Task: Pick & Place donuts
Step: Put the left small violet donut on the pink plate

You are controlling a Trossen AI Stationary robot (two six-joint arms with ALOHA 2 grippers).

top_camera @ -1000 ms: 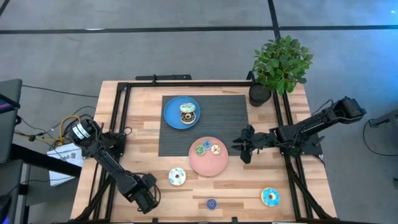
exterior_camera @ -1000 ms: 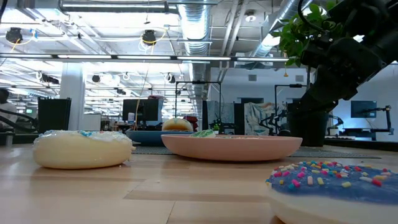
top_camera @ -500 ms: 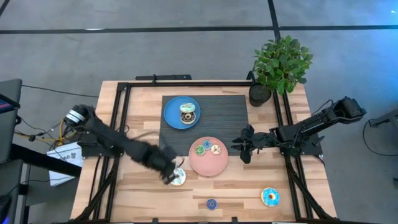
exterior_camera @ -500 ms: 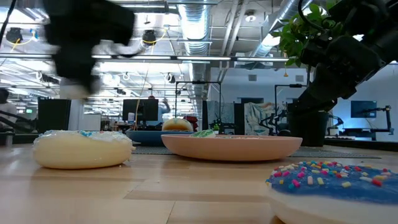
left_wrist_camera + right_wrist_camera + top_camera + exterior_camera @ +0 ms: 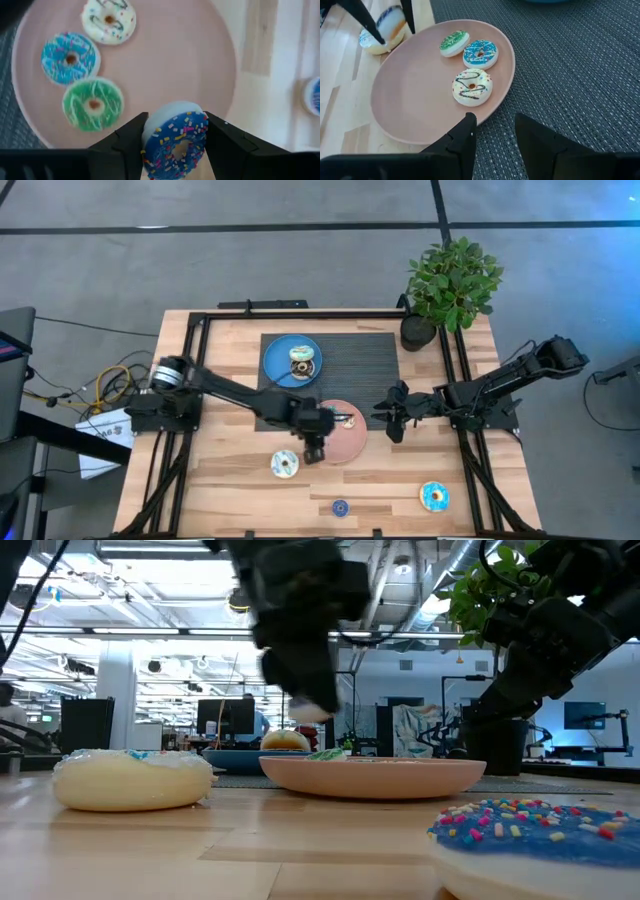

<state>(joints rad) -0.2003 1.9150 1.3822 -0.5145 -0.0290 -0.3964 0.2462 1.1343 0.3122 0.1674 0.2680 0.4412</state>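
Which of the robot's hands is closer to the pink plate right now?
The left. The left hand hangs over the near-left rim of the pink plate, shut on a blue sprinkled donut. The right hand waits just off the plate's right edge, open and empty.

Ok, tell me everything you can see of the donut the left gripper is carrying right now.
The blue-iced donut is a small ring with a cream underside, a centre hole and coloured sprinkles on glossy icing, plastic-looking. The left gripper holds it tilted on edge, its jaws pressing both sides. It hangs above the near rim of the pink plate, apparently not touching it, apart from the three donuts lying there.
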